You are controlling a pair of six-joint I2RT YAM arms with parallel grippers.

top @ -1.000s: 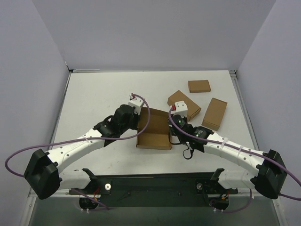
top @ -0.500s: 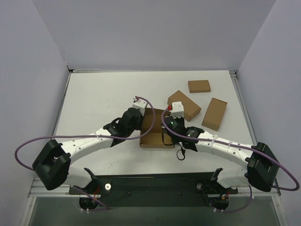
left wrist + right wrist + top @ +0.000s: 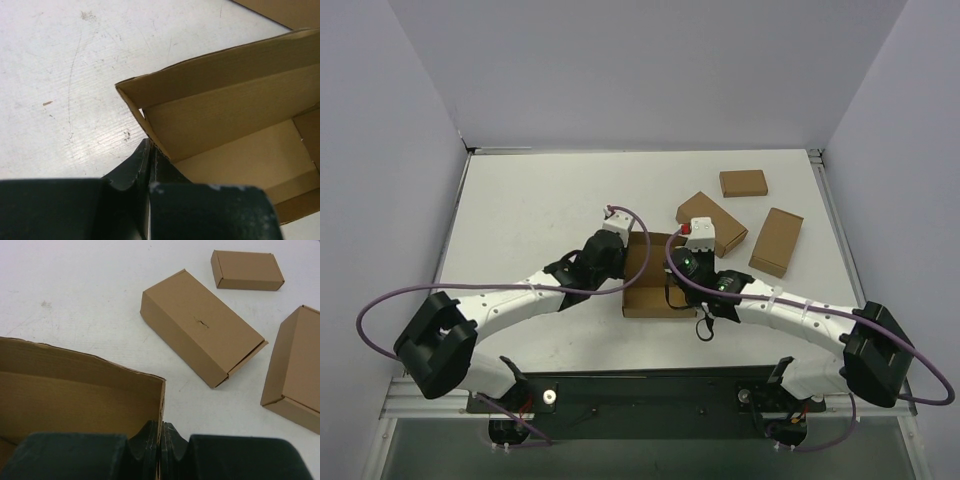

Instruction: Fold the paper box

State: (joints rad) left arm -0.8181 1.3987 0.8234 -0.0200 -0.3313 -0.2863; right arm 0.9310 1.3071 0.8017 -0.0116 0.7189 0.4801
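Note:
The paper box (image 3: 653,290) is a brown open tray with its side walls standing, in the middle of the table between both arms. My left gripper (image 3: 626,268) is shut on the box's left wall; in the left wrist view its fingertips (image 3: 149,146) pinch the wall's edge just below the corner of the box (image 3: 225,115). On the other side, my right gripper (image 3: 680,272) is shut on the right wall. The right wrist view shows that thin wall (image 3: 161,405) caught between the closed jaws of the right gripper (image 3: 161,429), with the box's inside (image 3: 75,390) to the left.
Three small closed brown boxes lie behind and to the right: one (image 3: 712,222) (image 3: 200,325) just past the right gripper, one (image 3: 743,183) (image 3: 247,270) farther back, one (image 3: 776,241) (image 3: 297,360) to the right. The white table (image 3: 530,210) is walled on three sides.
Both arms have swung their elbows inward and the box has shifted slightly right between them. Both grippers have kept their hold on the side walls.

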